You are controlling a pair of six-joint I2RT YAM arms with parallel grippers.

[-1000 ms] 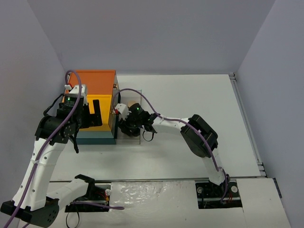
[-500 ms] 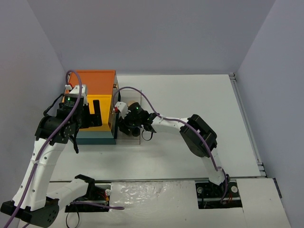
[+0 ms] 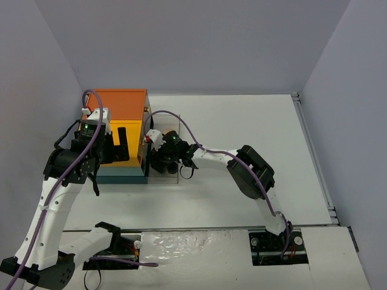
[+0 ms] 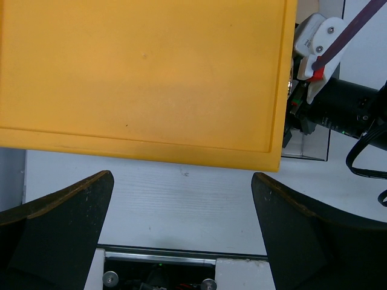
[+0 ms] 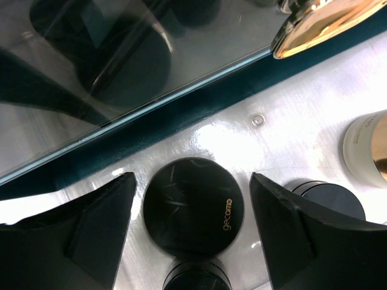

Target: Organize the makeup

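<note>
White desk [image 3: 242, 121], three round glossy black jars [image 5: 193, 208], one cream jar [image 5: 364, 148], gold lettering on the largest, right pincer [image 5: 192, 181] spread around it ungripped, left pincer [image 4: 181, 175] wide open, empty

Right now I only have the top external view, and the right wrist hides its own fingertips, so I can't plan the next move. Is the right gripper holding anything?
Observer: No. In the right wrist view the right gripper is open. A round black jar sits between its fingers, with a slim gap on each side.
Operator: Is anything crowding that jar?
Observer: A second black jar sits close against it on the camera side. I can't tell if they touch.
Operator: And the left gripper?
Observer: In the left wrist view the left gripper is open with nothing between its fingers. The box's orange panel is just ahead of it.
</note>
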